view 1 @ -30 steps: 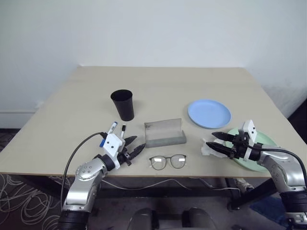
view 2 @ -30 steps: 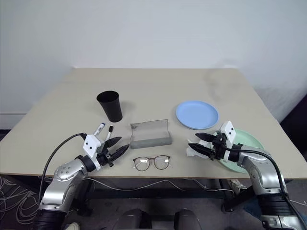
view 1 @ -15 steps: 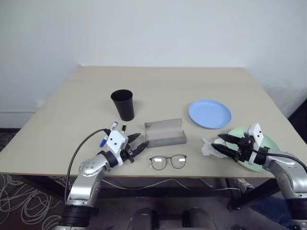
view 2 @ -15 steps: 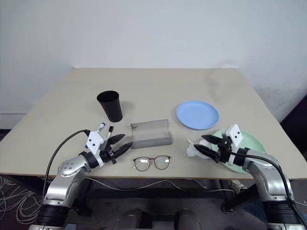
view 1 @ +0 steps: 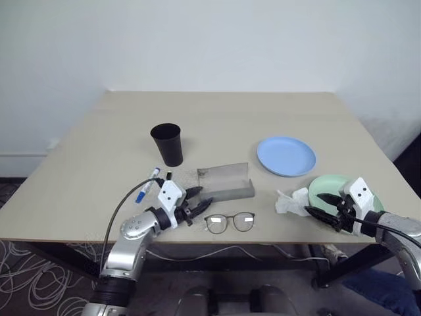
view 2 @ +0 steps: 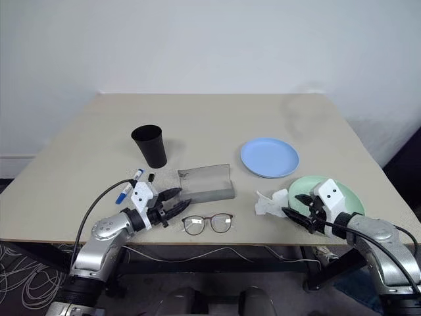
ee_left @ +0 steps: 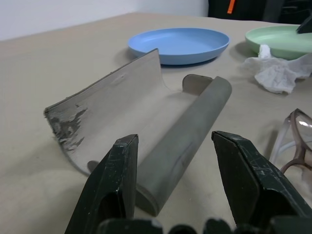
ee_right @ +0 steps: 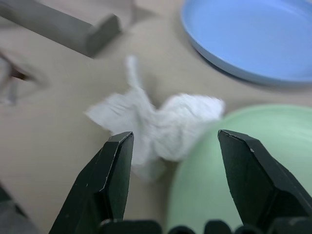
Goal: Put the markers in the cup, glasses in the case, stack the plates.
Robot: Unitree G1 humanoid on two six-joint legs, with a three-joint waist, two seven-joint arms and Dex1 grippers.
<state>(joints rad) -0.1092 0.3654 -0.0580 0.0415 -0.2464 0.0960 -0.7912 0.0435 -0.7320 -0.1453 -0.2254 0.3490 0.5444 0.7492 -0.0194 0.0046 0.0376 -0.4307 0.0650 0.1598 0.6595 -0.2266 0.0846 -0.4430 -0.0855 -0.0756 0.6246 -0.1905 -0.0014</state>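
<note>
left gripper (view 1: 199,199) gaping, now nearer case (view 1: 225,184), glasses (view 1: 230,222) beside | right gripper (view 1: 322,206) gaping, pulled back over green plate (view 2: 342,195) | nothing held yet

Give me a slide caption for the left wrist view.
Open left pincer facing the open grey case, glasses beside it, tissue and two plates beyond.

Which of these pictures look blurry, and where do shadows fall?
Right wrist view: the tissue and green plate are soft and out of focus. Left wrist view: the case is sharp, the blue plate slightly soft. Left eye view: even light, faint shadow beside the cup.
</note>
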